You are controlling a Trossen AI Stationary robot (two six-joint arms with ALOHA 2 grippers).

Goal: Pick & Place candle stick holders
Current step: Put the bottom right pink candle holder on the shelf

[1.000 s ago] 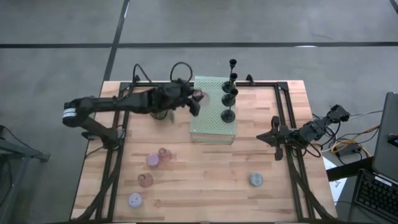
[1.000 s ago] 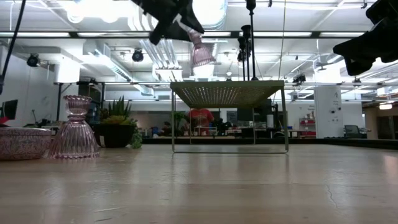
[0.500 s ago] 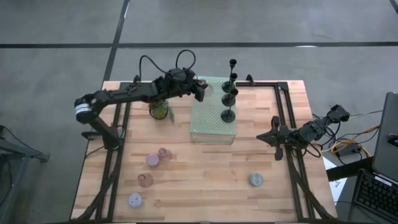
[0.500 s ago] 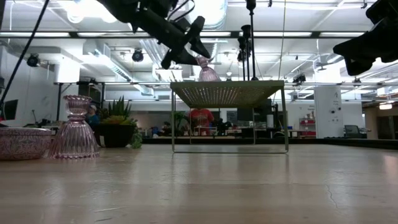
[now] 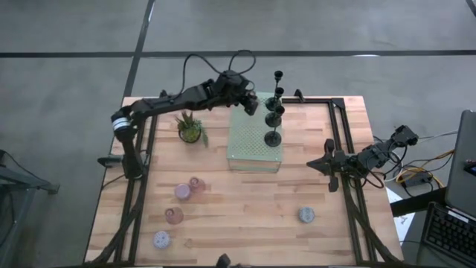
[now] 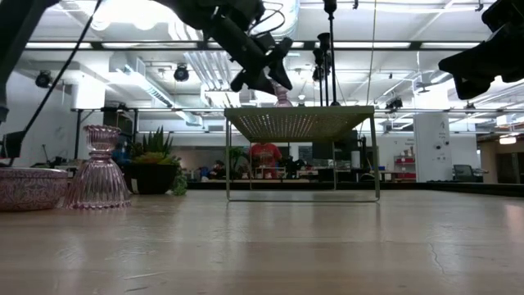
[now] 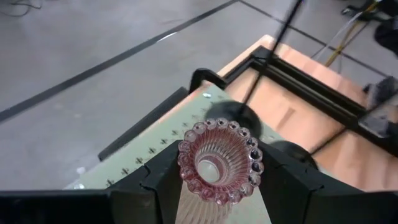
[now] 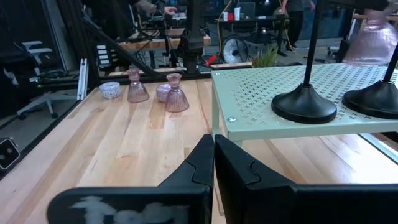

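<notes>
From above, the left claw [image 5: 251,103] grips a ribbed pink translucent glass candle holder [image 5: 256,102] over the upper left corner of the pale green perforated block [image 5: 255,141], just beside three slim black candlestick holders [image 5: 274,119] lined along its right edge. The right claw [image 5: 321,164], shut and empty, waits at the wooden bench [image 5: 245,223]'s right rail; lower centre lies open. From table height, the held holder [image 6: 282,97] sits at the block's top, largely hidden by the arm. In the left wrist view, dark fingers [image 7: 155,180] clamp its beaded rim [image 7: 219,160]. The right wrist view shows closed fingers [image 8: 205,163] and the holder [image 8: 372,37] cut off at upper right.
</notes>
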